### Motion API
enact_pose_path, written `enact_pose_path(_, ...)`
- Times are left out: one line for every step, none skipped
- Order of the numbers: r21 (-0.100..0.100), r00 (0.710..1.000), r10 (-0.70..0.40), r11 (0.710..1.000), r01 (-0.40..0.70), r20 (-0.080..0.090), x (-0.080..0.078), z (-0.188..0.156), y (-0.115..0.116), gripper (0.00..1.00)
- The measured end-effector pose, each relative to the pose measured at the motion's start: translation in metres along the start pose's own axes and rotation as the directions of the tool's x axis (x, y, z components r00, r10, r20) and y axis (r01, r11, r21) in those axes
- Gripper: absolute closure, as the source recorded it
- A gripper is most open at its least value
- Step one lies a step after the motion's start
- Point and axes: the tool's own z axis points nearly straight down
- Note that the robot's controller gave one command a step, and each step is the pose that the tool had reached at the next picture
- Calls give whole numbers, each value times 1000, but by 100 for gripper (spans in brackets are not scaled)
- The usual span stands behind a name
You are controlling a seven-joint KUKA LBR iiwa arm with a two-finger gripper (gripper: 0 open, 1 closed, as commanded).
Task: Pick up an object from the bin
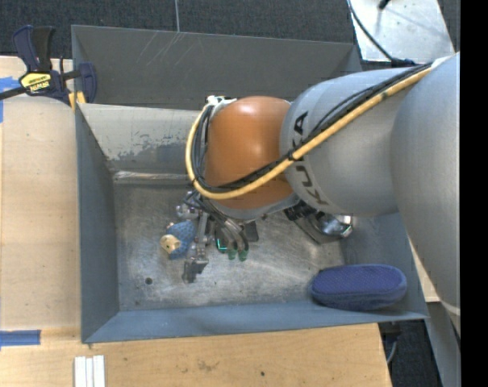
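Note:
My gripper (210, 234) hangs low over the middle of the bin floor, just under the arm's orange cover, which hides most of it. A small blue and tan object (176, 241) lies right beside it on the left, touching or nearly touching it. A small item with green tips (234, 251) sits directly under the gripper's right side. Whether anything is held cannot be made out.
A dark blue oblong pouch (358, 286) lies in the bin's front right corner. A shiny metal object (327, 225) rests to the right, partly under the arm. The arm comes in from the right and covers the bin's back right part.

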Motion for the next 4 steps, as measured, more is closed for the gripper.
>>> enact_pose_path(2, 960, -279, 960, 279, 25, -26, 72, -50, 0)
enact_pose_path(5, 692, -721, 692, 721, 13, -83, 72, -76, 0)
enact_pose_path(12, 694, -720, 694, 720, 27, -87, 68, -74, 100)
enact_pose_path(14, 480, -877, 480, 877, 9, -49, -90, -118, 100)
